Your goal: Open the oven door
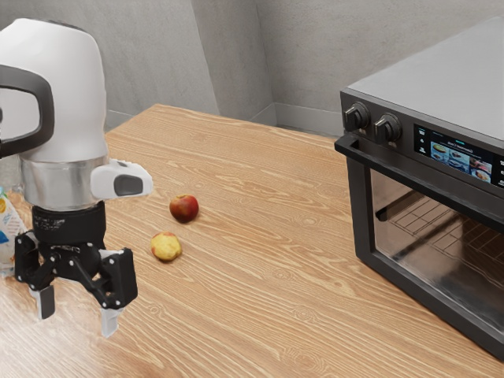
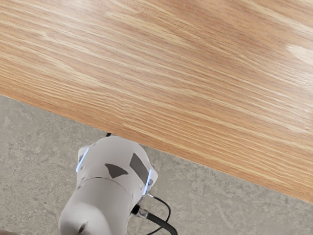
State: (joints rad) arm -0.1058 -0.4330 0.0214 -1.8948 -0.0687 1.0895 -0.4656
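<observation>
The end effector (image 1: pixel 78 313), spread wide and empty, hangs over the worktop (image 1: pixel 236 315), well apart from the toaster oven's shut door (image 1: pixel 363 224).

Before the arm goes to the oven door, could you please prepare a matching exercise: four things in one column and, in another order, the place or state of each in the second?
Things
1. Oven door
2. Display
3. Gripper
4. Yellow fruit

Places or states
A. open, with nothing between its fingers
B. lying on the table, near a red fruit
C. shut
D. lit, beside the knobs

Right pairs: 1-C, 2-D, 3-A, 4-B
</observation>
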